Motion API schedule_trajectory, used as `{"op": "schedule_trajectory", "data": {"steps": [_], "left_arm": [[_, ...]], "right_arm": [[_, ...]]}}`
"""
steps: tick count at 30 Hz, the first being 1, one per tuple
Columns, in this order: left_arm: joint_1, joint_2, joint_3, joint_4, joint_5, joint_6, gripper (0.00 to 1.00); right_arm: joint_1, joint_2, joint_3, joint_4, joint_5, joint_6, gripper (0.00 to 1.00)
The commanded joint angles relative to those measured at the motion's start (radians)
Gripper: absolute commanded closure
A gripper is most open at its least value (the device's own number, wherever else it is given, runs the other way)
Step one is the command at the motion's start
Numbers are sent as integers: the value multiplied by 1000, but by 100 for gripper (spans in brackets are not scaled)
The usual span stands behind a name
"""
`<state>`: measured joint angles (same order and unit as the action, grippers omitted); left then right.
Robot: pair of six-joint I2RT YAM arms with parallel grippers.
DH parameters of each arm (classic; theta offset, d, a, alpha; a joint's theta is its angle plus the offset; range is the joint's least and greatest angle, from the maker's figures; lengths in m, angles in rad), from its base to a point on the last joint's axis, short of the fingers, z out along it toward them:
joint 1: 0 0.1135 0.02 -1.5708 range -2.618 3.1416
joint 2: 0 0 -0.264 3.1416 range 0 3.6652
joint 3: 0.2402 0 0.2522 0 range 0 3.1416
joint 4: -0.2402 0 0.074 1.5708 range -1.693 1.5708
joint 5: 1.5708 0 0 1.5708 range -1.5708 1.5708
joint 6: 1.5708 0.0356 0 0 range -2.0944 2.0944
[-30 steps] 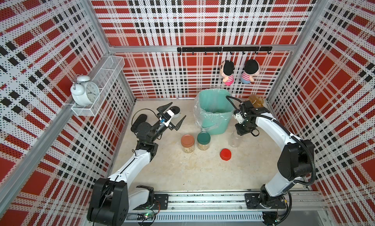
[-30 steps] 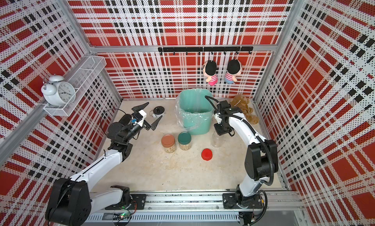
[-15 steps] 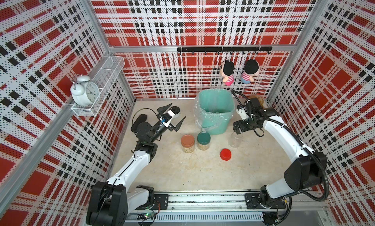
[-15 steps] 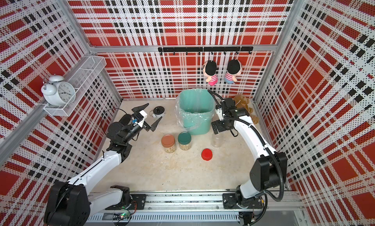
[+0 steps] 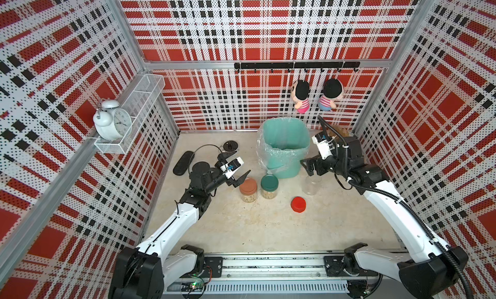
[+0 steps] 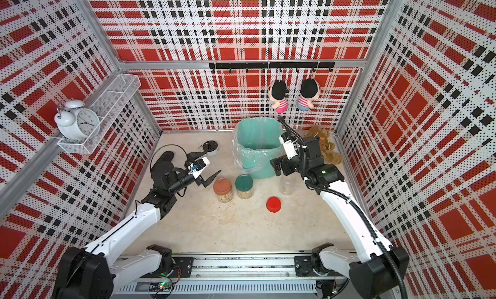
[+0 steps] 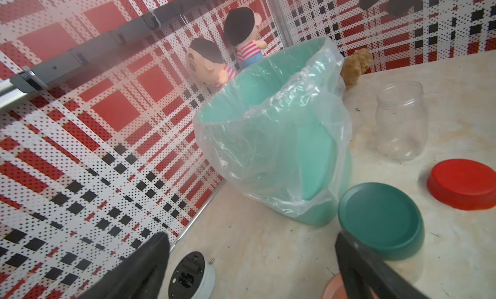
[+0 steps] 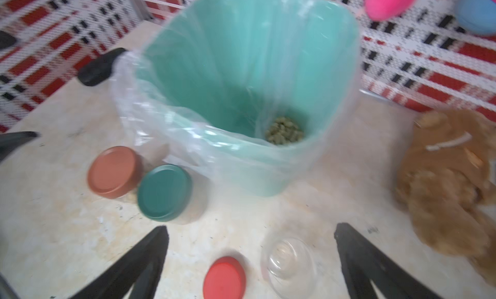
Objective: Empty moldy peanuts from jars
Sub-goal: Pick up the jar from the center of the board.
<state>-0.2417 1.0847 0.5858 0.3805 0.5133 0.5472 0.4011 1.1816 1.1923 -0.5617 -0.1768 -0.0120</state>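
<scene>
The right tool [image 8: 249, 226] gapes wide, gripping nothing, above the empty jar [image 8: 291, 265] beside the bin [image 5: 287, 166], where peanuts [image 8: 284, 132] lie. The left tool [image 7: 249, 236], equally wide and empty, hangs near the brown-lidded jar [image 5: 248, 189] and green-lidded jar [image 5: 269, 186], both part full.

Right hand [image 8: 251, 230] opened, holding nothing; drew back.

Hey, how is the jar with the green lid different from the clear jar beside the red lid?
The green-lidded jar is capped; the lidless jar stands open, with the red lid lying apart beside it. The green-lidded jar holds peanuts; the lidless jar looks empty. Both are small clear jars, upright, near the teal bin.
</scene>
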Motion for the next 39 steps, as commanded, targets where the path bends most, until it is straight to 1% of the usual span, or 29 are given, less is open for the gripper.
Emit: {"op": "schedule_trajectory", "data": {"steps": [1,2,4,6,8,11,14,19,20,22,28,35,36,39], "left_arm": [[69,-37,-76,156,37,-159,2],[90,-40,-94,205,34,-210,2],[127,-29,-102,240,13,-279,2],[152,-19,-104,252,-27,-324,2],[171,-18,-109,265,-52,-358,2],[188,-21,-113,268,-84,-391,2],[207,-23,-117,269,-114,-416,2],[219,-19,-125,280,-128,-428,2],[220,-17,-128,285,-127,-430,2],[222,-15,-133,293,-124,-431,2],[238,-14,-137,304,-113,-434,2],[251,-1,-145,320,-96,-437,2],[252,1,-146,322,-94,-437,2],[252,2,-147,322,-90,-439,2]], "right_arm": [[74,19,-10,136,-10,-20,0],[93,30,-10,147,-19,-10,0],[136,51,-15,162,-25,2,0],[186,77,-15,163,0,9,0],[233,110,-16,157,54,24,0],[282,150,-33,159,115,85,0],[338,169,-81,205,185,166,0],[414,217,-136,259,316,299,0],[421,228,-144,275,333,321,0],[424,257,-148,295,328,340,0],[430,373,-113,287,340,364,0],[455,440,-105,335,377,389,0],[455,449,-105,343,402,393,0],[456,475,-98,364,419,400,0]]}}
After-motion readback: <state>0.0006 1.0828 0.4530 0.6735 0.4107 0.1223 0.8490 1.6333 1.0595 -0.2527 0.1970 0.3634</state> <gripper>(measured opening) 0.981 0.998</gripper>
